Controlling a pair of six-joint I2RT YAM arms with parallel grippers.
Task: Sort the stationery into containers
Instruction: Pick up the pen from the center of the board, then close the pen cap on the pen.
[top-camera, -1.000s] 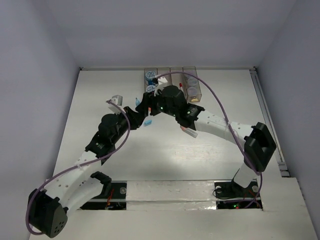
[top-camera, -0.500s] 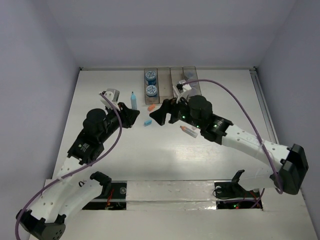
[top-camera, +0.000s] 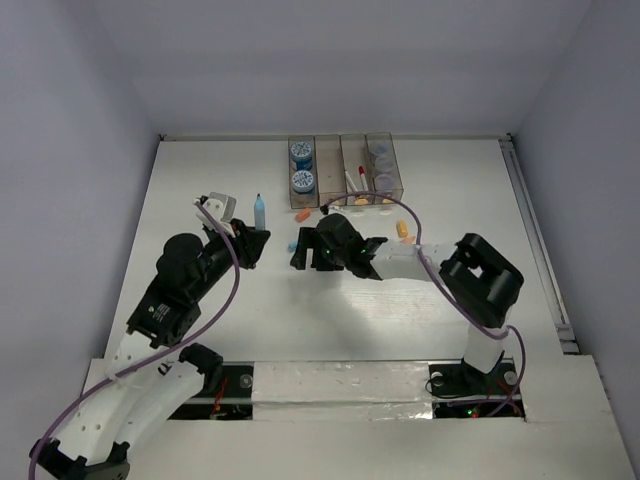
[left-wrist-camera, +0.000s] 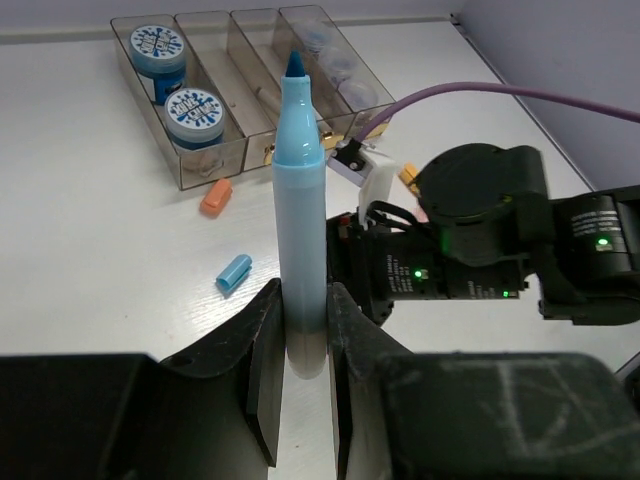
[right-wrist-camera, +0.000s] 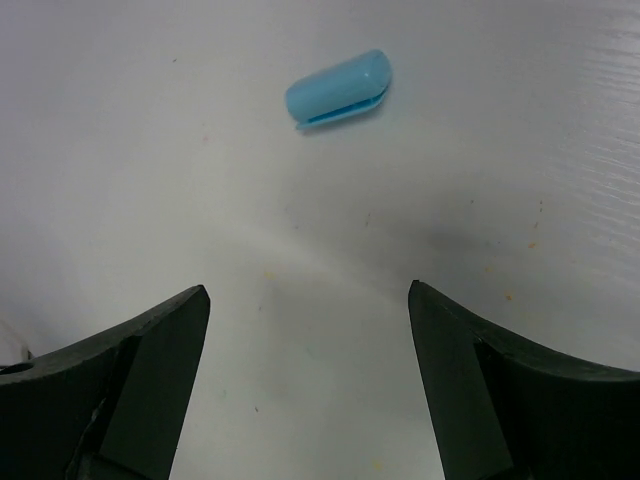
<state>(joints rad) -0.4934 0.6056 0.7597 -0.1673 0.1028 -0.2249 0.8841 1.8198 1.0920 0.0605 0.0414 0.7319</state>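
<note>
My right gripper (right-wrist-camera: 308, 292) has swung back from the bins (top-camera: 316, 165), jaws now wide and empty over the blue cap (right-wrist-camera: 338, 88) lying on the table (right-wrist-camera: 150, 150); my left gripper (left-wrist-camera: 305, 330) stays clamped on the upright, uncapped blue pen (left-wrist-camera: 302, 200); capping likely comes next.

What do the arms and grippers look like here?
The left arm and right arm have white links with black joint housings and a purple cable alongside. The left gripper and right gripper have matte black fingers. Green lights glow on the right wrist.
</note>
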